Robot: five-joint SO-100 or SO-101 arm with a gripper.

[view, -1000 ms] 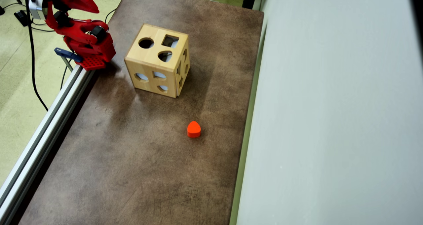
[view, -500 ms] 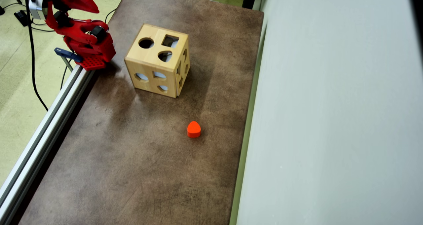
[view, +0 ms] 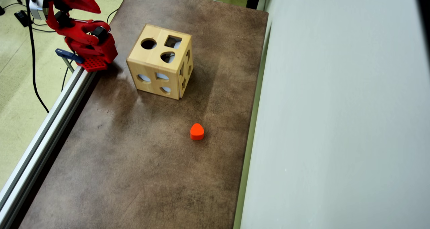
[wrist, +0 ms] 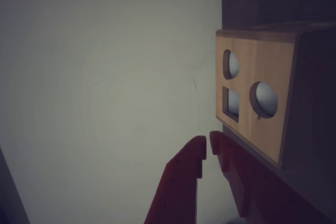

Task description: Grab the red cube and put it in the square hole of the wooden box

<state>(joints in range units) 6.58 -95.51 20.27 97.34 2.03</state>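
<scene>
The overhead view looks down from high above, slightly tilted, taking in most of the brown mottled table [view: 151,161], a pale grey wall panel [view: 336,121] along its right side, and the red arm [view: 80,37] folded at the table's upper left corner. It stands well back from everything. The wrist view rides low behind the red claw [wrist: 207,148], whose tips enter from the bottom edge, and lies on its side. It faces across the table toward the same pale panel, close to the light-wood cube-shaped box with cut-out holes [wrist: 257,103]. Both views share that box [view: 160,61], the panel and a strip of table.
</scene>
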